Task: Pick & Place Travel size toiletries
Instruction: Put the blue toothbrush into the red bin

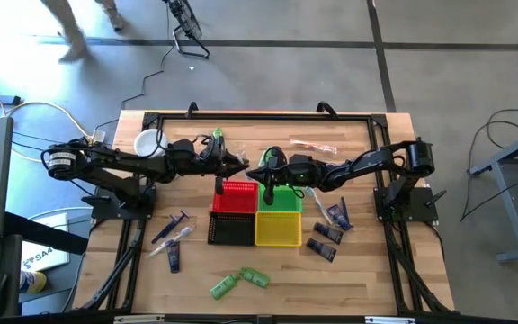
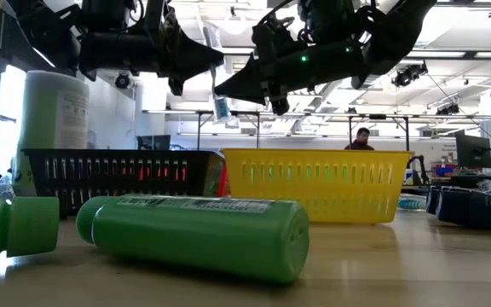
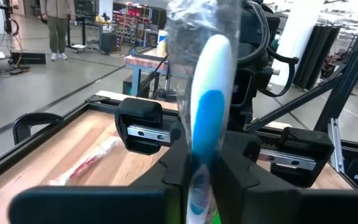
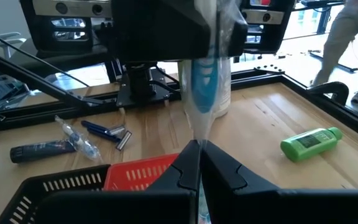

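Observation:
A blue-and-white toothbrush in a clear wrapper stands upright in the air above the red basket. My left gripper comes at it from the table's left and is shut on it. My right gripper comes from the right and is shut on its lower end. Two green bottles lie on their sides near the table's front edge. Dark tubes lie right of the baskets, razors and packets left of them. A wrapped red toothbrush lies at the far side. My left gripper pinches the toothbrush's wrapped handle between its two fingers, level from the table's left, fingers across it. The brush stands upright, lifted clear. My right gripper pinches the wrapper's lower end between its fingertips, level from the table's right, below the left gripper's hold.
Red, green, black and yellow baskets stand in a block mid-table, under the grippers. A white cup stands at the far left beside the left arm. A person is in the room behind.

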You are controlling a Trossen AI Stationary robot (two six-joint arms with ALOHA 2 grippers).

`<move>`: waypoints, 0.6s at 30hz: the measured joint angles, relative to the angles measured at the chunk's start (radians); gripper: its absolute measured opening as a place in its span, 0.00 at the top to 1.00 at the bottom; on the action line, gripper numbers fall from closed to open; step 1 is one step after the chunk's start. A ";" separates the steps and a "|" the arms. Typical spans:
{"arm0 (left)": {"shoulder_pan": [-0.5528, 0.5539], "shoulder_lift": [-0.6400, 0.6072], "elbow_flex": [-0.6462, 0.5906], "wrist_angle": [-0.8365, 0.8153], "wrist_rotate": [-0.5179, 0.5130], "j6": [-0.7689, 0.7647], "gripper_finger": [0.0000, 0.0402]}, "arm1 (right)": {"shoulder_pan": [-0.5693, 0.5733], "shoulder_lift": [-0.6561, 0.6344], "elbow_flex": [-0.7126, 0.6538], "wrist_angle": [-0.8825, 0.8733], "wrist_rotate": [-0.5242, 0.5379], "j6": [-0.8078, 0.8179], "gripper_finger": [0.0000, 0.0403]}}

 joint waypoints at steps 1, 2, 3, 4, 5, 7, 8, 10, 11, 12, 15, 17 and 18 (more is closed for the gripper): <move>0.000 0.000 0.000 -0.003 0.000 0.000 0.91 | 0.000 0.000 0.000 -0.001 -0.005 0.000 0.99; 0.000 0.000 0.000 -0.005 0.001 0.000 0.92 | 0.000 0.000 0.000 -0.002 -0.010 0.000 0.99; 0.000 0.000 0.000 -0.006 0.001 0.000 0.92 | 0.000 0.000 0.000 -0.002 -0.011 0.000 0.99; 0.000 0.000 0.000 -0.007 0.001 0.000 0.92 | 0.000 0.000 0.000 -0.002 -0.011 0.000 0.99; 0.000 0.000 0.000 -0.008 0.001 0.000 0.92 | 0.000 0.000 0.000 -0.002 -0.011 0.000 0.99; 0.000 -0.001 0.000 -0.015 0.001 0.000 0.92 | 0.000 0.000 0.000 -0.003 -0.012 0.000 0.99; 0.000 -0.001 0.000 -0.017 0.001 -0.001 0.92 | 0.000 0.000 0.000 -0.003 -0.012 0.000 0.99; 0.000 -0.001 0.000 -0.019 0.001 -0.001 0.92 | 0.000 0.000 0.000 -0.002 -0.011 0.000 0.99; 0.000 -0.001 0.000 -0.019 0.001 -0.001 0.91 | 0.000 0.000 0.000 -0.002 -0.011 0.000 0.99; 0.000 -0.001 0.000 -0.021 0.001 -0.001 0.91 | 0.000 0.000 0.000 -0.002 -0.011 0.000 0.99; 0.000 -0.001 0.000 -0.030 0.001 -0.001 0.91 | 0.005 0.000 0.000 0.004 -0.014 0.000 0.97; 0.000 -0.001 0.000 -0.031 0.001 -0.001 0.91 | 0.007 0.000 0.000 0.005 -0.012 0.000 0.94; 0.000 -0.001 0.000 -0.031 0.001 -0.001 0.91 | 0.007 0.000 0.000 0.004 -0.014 0.001 0.92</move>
